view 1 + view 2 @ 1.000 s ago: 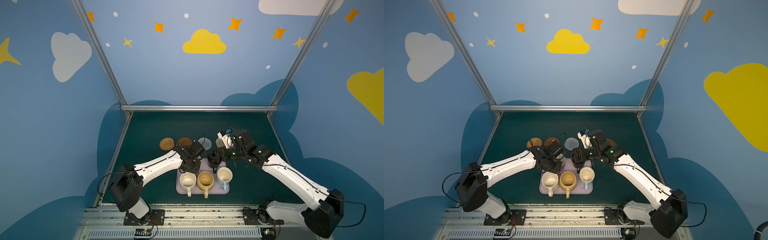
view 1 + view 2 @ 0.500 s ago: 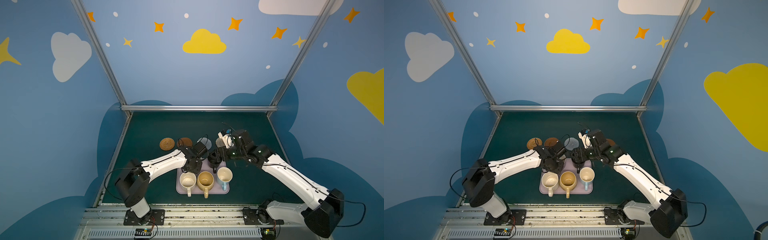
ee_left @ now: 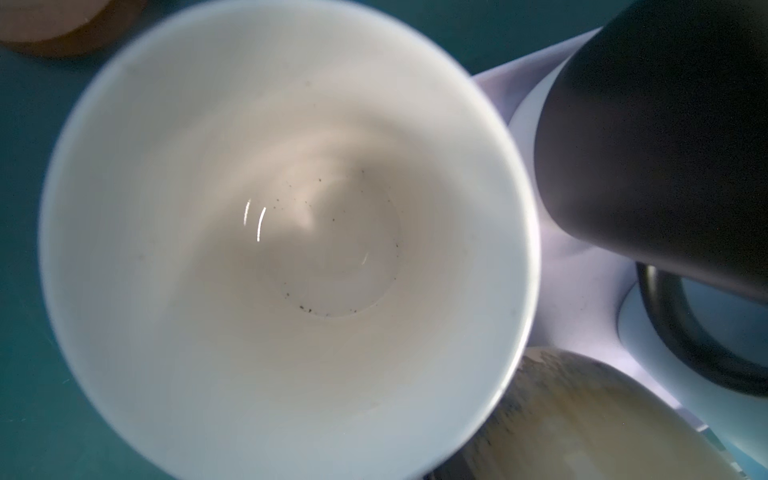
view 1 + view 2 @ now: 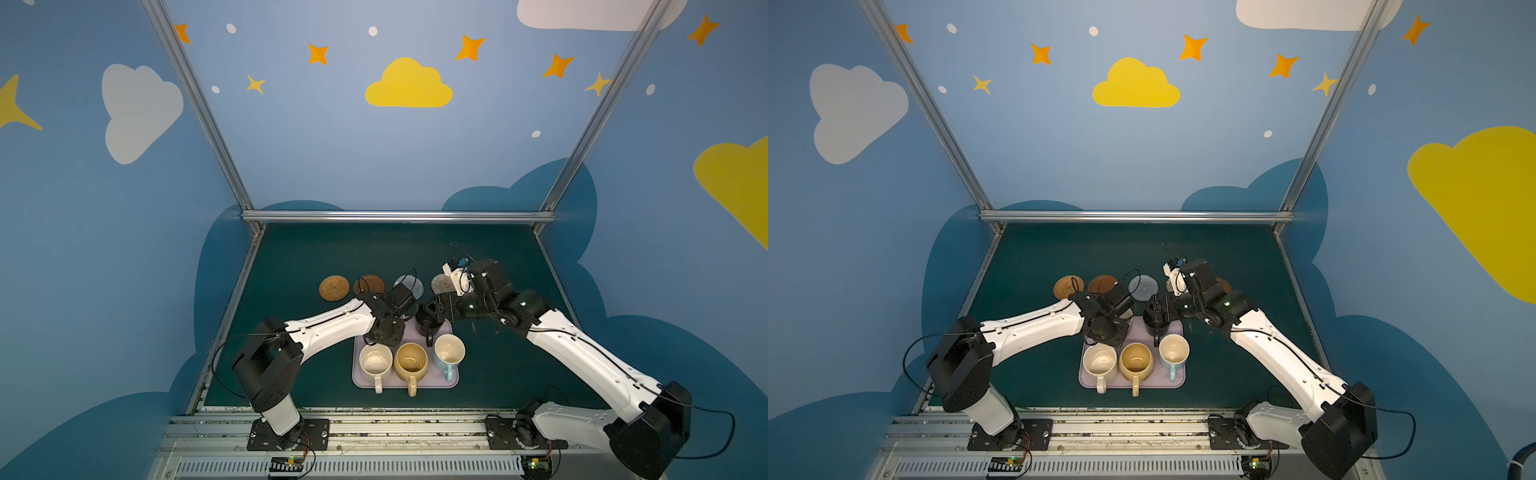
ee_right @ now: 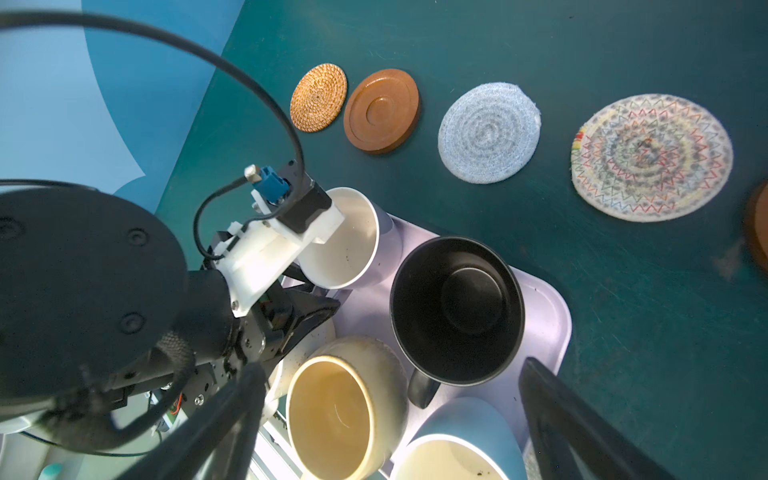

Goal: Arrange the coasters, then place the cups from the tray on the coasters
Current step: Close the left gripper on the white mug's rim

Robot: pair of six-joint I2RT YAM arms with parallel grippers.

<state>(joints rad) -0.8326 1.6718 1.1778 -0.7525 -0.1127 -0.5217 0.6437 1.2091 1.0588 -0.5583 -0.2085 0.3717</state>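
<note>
While both arms lean in over the far end of the tray (image 5: 552,316), the left tool (image 4: 401,306) hangs directly above the lavender mug (image 5: 353,249) at the tray's far left corner, looking straight down its open mouth; the tool's fingers are partly hidden behind its white camera bracket (image 5: 274,249), so how wide it stands, and whether it has the mug, cannot be told. The right tool (image 4: 438,309) is spread wide and empty, the black mug (image 5: 457,307) lying in the gap between its fingers, just beside the lavender one. Both mugs look upright, long axis vertical, mouths up; the black handle points back toward the robot, while the lavender handle is out of sight. A cream mug (image 4: 375,361), mustard mug (image 4: 410,360) and blue mug (image 4: 449,353) fill the near row. Beyond the tray, bare on the green desk (image 4: 374,257), lie the rattan coaster (image 5: 318,97), brown coaster (image 5: 381,110), grey coaster (image 5: 488,133), beige coaster (image 5: 650,158) and second brown coaster (image 5: 759,224); brown and grey lie just past the lavender mug, probably a short carry for the left arm
</note>
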